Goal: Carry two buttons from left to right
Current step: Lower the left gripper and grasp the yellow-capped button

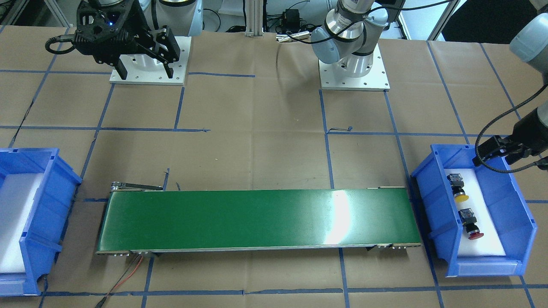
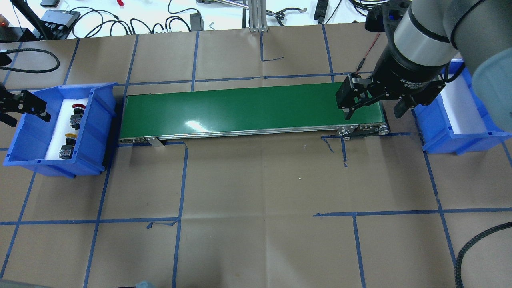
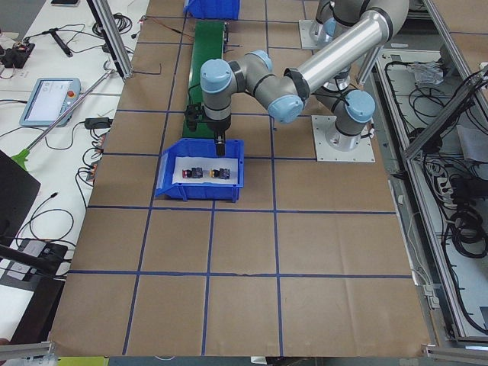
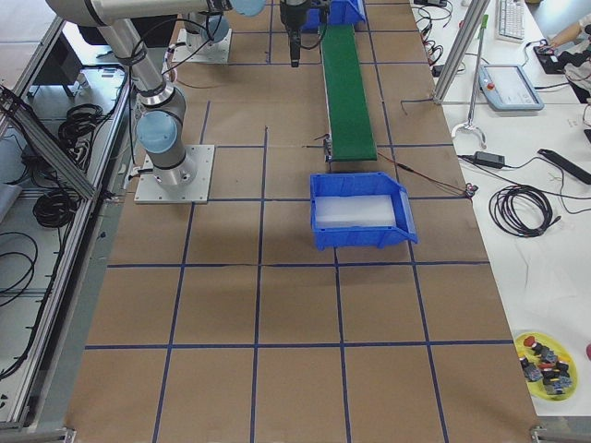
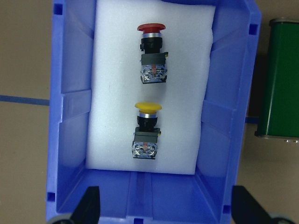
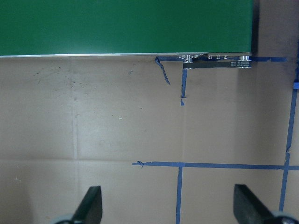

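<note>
Brown paper table (image 2: 256,180) | green conveyor (image 2: 248,108) | buttons (image 5: 147,135) in blue bin (image 5: 74,121)

Between the black fingers (image 5: 88,205) of my left gripper (image 5: 164,198) I see a blue bin (image 5: 70,140) lined with white foam (image 5: 112,93). Ahead of the jaws lie a yellow-capped push-button (image 5: 147,132) and, farther out, a red-capped push-button (image 5: 152,52), both with black-grey bodies. Off to one side the conveyor belt (image 5: 280,70) is green. Ahead of my right gripper (image 6: 166,196): brown paper (image 6: 93,116) crossed by blue tape lines (image 6: 210,165).
</note>
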You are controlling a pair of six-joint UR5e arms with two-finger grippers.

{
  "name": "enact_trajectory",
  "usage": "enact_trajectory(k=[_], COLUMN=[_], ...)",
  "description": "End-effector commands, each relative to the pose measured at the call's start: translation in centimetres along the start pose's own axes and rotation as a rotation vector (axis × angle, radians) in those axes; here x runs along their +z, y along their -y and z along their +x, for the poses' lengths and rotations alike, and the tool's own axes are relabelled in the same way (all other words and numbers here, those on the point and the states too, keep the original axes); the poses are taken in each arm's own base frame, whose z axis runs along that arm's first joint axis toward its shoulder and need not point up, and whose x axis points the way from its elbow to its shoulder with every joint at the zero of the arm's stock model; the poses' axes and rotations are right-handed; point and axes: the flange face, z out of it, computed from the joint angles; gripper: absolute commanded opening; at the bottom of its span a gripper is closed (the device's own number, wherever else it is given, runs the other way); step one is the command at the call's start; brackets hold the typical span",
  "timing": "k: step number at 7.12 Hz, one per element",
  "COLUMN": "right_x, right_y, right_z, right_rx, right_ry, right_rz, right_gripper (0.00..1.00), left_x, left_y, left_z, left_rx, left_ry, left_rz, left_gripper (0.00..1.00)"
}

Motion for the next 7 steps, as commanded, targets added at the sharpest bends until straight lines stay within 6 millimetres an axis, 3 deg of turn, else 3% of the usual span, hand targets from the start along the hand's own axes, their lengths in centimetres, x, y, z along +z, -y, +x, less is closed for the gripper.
enact_trajectory(k=[1,7], right_x=[0.0,0.0], right_y=[0.0,0.0], right_z=[0.0,0.0], right_rx=[0.000,0.000], right_ry=[0.000,0.000], right_rz=[0.000,0.000], right_gripper=[1.00,1.00], left_x=[3.6,12.3], left_y=[0.9,-0.4], left_z=[-0.9,-0.7], left_rx=[0.059,0.057], left_ry=[-0.002,0.021], left_rz=[-0.005,0.026], left_gripper=[0.98,0.98])
